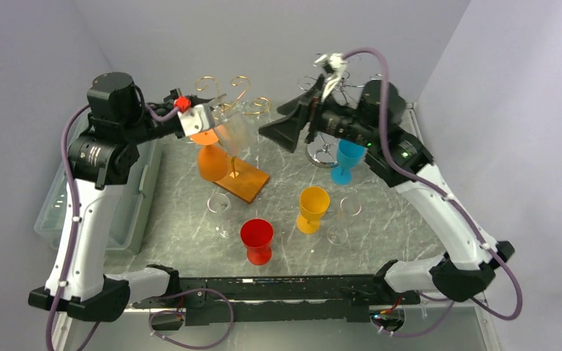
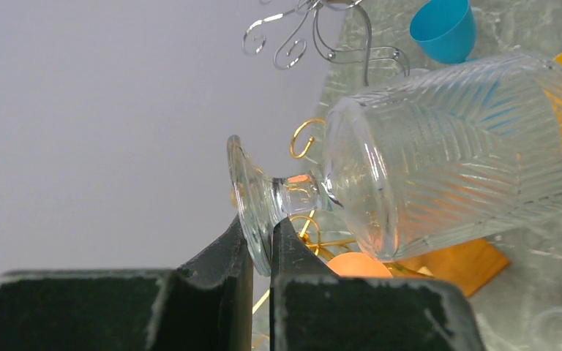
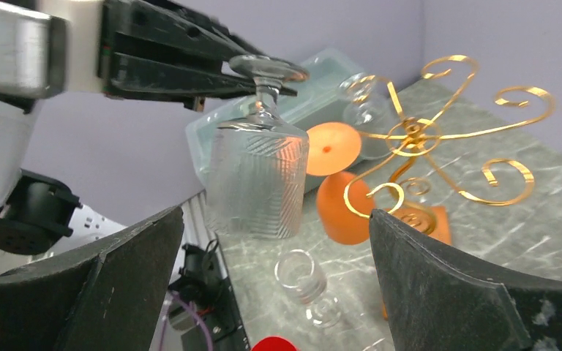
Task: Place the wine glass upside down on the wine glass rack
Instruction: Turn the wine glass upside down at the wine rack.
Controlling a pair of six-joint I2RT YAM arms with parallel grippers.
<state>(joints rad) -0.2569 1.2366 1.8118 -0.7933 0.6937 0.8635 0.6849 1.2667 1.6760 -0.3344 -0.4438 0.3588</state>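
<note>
A clear ribbed wine glass (image 1: 233, 131) hangs in the air with its foot up and its bowl tilted down, just in front of the gold wire rack (image 1: 235, 91). My left gripper (image 1: 216, 110) is shut on the rim of the glass's foot (image 2: 252, 201); in the left wrist view the fingers (image 2: 293, 252) pinch it from both sides. An orange glass (image 1: 212, 157) hangs upside down on the rack above its orange wooden base (image 1: 245, 183). My right gripper (image 1: 278, 126) is open and empty, a little to the right of the held glass (image 3: 256, 175), facing it.
A red cup (image 1: 257, 240), a yellow cup (image 1: 312, 208) and a blue cup (image 1: 348, 161) stand on the marble table, with clear glasses (image 1: 221, 208) (image 1: 344, 218) among them. A silver wire rack (image 1: 329, 82) sits behind the right arm. A translucent bin (image 1: 58, 208) lies at the left.
</note>
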